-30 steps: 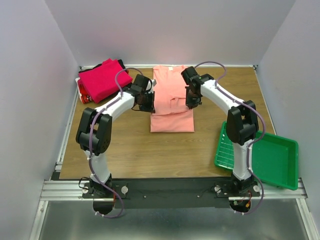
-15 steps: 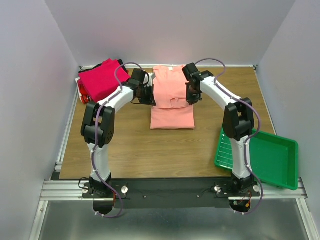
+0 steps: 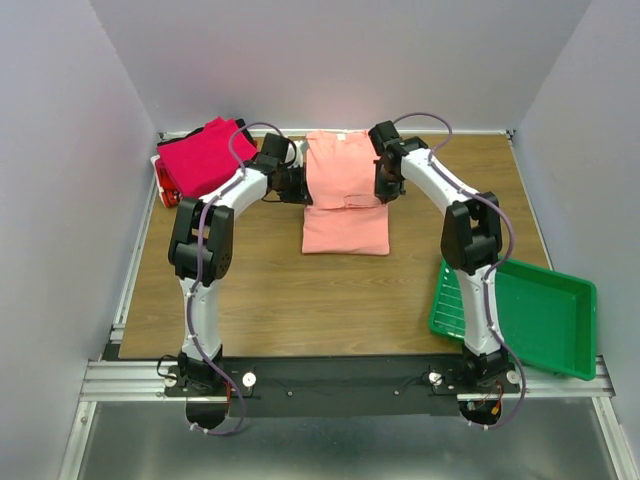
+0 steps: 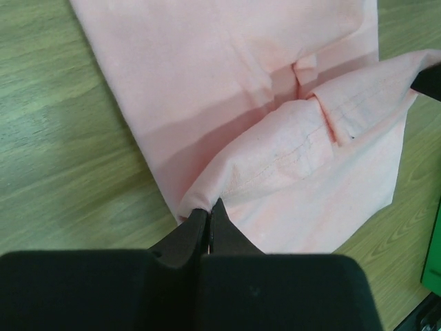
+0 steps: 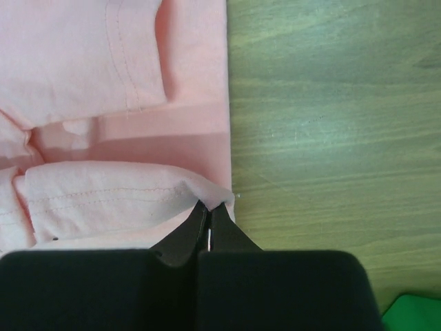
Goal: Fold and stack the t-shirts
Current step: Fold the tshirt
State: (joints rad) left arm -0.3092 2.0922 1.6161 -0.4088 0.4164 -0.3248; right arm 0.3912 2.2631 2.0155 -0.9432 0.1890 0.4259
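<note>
The salmon-pink t-shirt (image 3: 345, 195) lies lengthwise on the wooden table, its near part folded over toward the far end. My left gripper (image 3: 298, 187) is shut on the left corner of the folded hem; in the left wrist view (image 4: 209, 205) the cloth (image 4: 275, 124) is pinched between the tips. My right gripper (image 3: 383, 190) is shut on the right corner, and in the right wrist view (image 5: 209, 207) it pinches the shirt's edge (image 5: 124, 186). A stack of magenta, red and black t-shirts (image 3: 205, 160) sits at the far left.
A green plastic tray (image 3: 545, 315) stands at the near right, over the table's edge. Grey walls close in the table on the left, back and right. Bare wood (image 3: 300, 300) lies between the shirt and the arm bases.
Both grippers have carried the shirt's hem away from the bases toward the collar. The fold has moved farther up the shirt, and both arms are stretched out more.
</note>
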